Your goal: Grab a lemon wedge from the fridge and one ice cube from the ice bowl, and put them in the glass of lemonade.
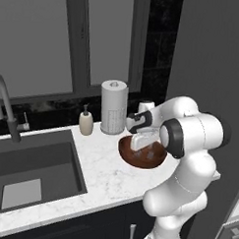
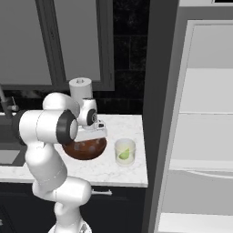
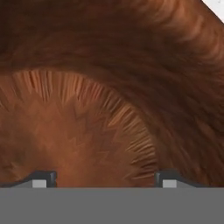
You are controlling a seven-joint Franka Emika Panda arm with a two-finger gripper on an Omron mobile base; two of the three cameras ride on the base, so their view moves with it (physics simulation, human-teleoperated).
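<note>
1. The fridge (image 2: 200,118) stands at the right end of the worktop (image 1: 104,175) with its door open, showing a white inside and pale shelves.
2. The arm rises from in front of the worktop, bends at a raised elbow and folds forward and down, so the hand points down into the ice bowl (image 1: 142,154).
3. The ice bowl, wide, shallow and reddish-brown, sits on the worktop near its right end, directly under the hand.
4. A tall white perforated cylinder (image 1: 113,107) stands behind the bowl, with a small soap bottle (image 1: 86,122) to its left, and the sink (image 1: 35,172) lies well to the left of both.
5. The glass of lemonade (image 2: 124,151) stands on the worktop just beside the bowl, on the fridge side and apart from the hand; a small yellowish-green piece shows inside it.
6. The claw (image 3: 105,178) is down inside the bowl: in the hand view the wooden bottom and wall lie close beyond its two dark fingertips (image 3: 43,178).
7. The fingertips stand wide apart with only bare wood showing between them, and nothing is gripped there.
8. No ice cube can be made out in the bowl from these views, as the hand hides much of it.
</note>
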